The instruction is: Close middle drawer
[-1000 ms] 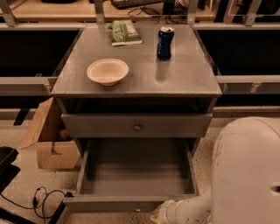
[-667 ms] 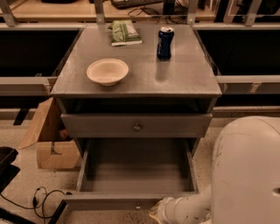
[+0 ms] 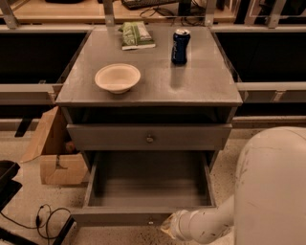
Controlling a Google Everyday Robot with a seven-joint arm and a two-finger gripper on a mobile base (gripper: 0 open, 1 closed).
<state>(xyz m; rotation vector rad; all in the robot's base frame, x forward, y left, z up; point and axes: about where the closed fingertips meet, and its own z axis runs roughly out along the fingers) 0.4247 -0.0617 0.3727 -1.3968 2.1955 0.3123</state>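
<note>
Wide grey wooden middle drawer [image 3: 114, 216] pulled out, bare inside; pincer [image 3: 168, 226] just beside its front, grip state indiscernible

Count, upper half of frame: 1 bowl [image 3: 117, 78], 1 blue can [image 3: 180, 46], 1 green packet [image 3: 137, 35].
Drawers in view: 2. These are the upper drawer [image 3: 191, 138] and the middle drawer [image 3: 148, 191].
Left edge: 1 cardboard box [image 3: 55, 153].
Lower left: 1 cable [image 3: 48, 217].
Lower centre: 1 gripper [image 3: 168, 226], just beside the middle drawer's front.

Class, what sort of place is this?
Likely an office or lab: keyboard on a desk behind the cabinet, cables and cardboard box on the floor. Gripper at the middle drawer front.
</note>
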